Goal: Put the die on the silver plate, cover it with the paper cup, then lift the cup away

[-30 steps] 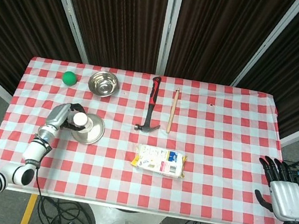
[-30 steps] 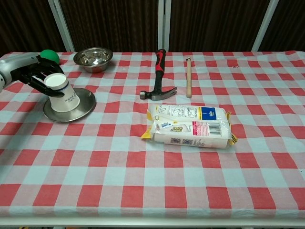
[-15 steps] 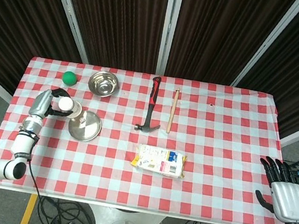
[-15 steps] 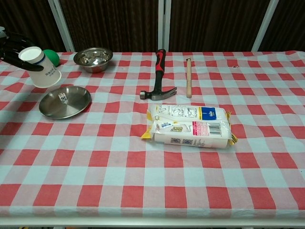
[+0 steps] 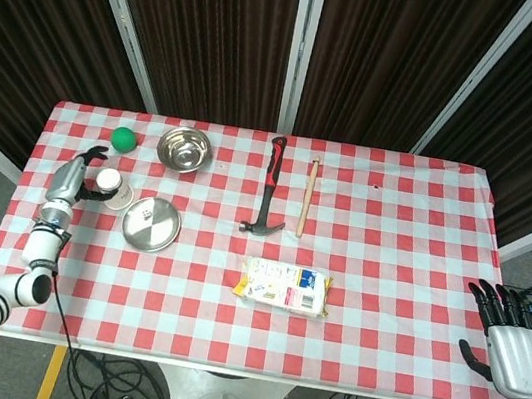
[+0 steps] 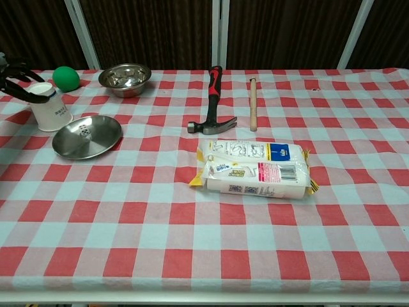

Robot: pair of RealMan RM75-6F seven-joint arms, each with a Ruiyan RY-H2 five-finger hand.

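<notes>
The silver plate [image 5: 154,235] [image 6: 96,144] lies at the table's left, with the small white die [image 5: 146,212] [image 6: 83,131] uncovered on it. The white paper cup [image 5: 113,191] [image 6: 51,110] stands upside down on the cloth just left of the plate. My left hand [image 5: 71,182] [image 6: 18,83] has let go of it, dark fingers open close by its upper end. My right hand [image 5: 509,341] hangs off the table's front right corner with fingers apart and nothing in it; the chest view does not show it.
A green ball [image 5: 125,139] [image 6: 66,77] and a steel bowl [image 5: 184,149] [image 6: 125,78] sit behind the cup and plate. A red-and-black hammer [image 5: 265,194] [image 6: 211,102] and a wooden stick [image 5: 308,198] [image 6: 253,102] lie mid-table. A packaged food bag [image 5: 284,286] [image 6: 255,169] lies in front.
My left hand lifted the cup off the plate, uncovering the die, carried it left and set it upside down on the cloth beside the plate. The right hand stayed put.
</notes>
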